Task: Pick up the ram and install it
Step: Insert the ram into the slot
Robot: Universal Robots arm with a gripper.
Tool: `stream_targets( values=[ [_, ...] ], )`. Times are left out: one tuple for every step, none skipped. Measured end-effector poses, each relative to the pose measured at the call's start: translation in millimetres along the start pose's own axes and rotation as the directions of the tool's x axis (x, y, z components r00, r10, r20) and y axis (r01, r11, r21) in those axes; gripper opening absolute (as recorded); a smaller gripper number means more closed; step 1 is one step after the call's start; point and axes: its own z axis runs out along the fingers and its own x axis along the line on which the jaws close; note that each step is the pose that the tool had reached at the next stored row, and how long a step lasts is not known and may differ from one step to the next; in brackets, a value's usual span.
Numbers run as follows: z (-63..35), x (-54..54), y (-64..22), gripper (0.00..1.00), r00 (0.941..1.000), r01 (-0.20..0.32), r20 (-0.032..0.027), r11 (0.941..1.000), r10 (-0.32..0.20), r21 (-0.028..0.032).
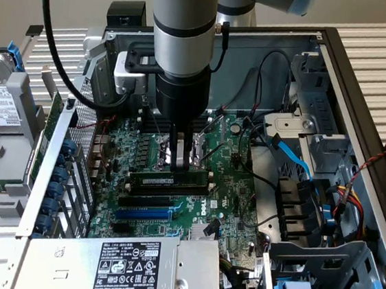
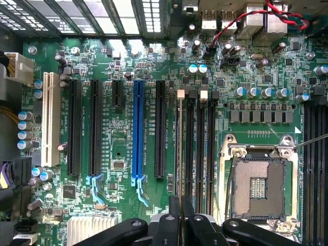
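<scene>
Green ram [image 2: 180, 146] edge-on, one end hidden between pinched tool [image 2: 180, 201] fingers

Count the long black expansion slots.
3. One long black slot beside the white slot, a second next to it, a third between the blue slot and the memory slots. None looks hidden.

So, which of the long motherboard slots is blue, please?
The blue slot, between black slots on either side; the other long slots are black, except one white slot at the row's end.
</scene>
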Motion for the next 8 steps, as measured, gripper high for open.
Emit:
stream_targets(
  values=[
    [0.0, -0.2, 0.0, 0.13, 1.0000, 0.000, 0.0000, 1.0000, 0.000, 0.0000],
    [0.0, -0.2, 0.0, 0.13, 1.0000, 0.000, 0.0000, 1.0000, 0.000, 0.0000],
    [0.0, -0.3, -0.1, 0.13, 1.0000, 0.000, 0.0000, 1.0000, 0.000, 0.0000],
    [0.0, -0.3, -0.2, 0.13, 1.0000, 0.000, 0.0000, 1.0000, 0.000, 0.0000],
    [0.0, -0.3, -0.2, 0.13, 1.0000, -0.001, 0.0001, 1.0000, 0.001, -0.0001],
    [0.0, -0.3, -0.2, 0.13, 1.0000, -0.001, 0.0001, 1.0000, 0.001, -0.0003],
    [0.0, -0.3, -0.2, 0.13, 1.0000, -0.001, 0.0001, 1.0000, 0.001, -0.0010],
    [0.0, -0.3, -0.2, 0.13, 1.0000, -0.001, 0.0001, 1.0000, 0.001, -0.0015]
  ],
)
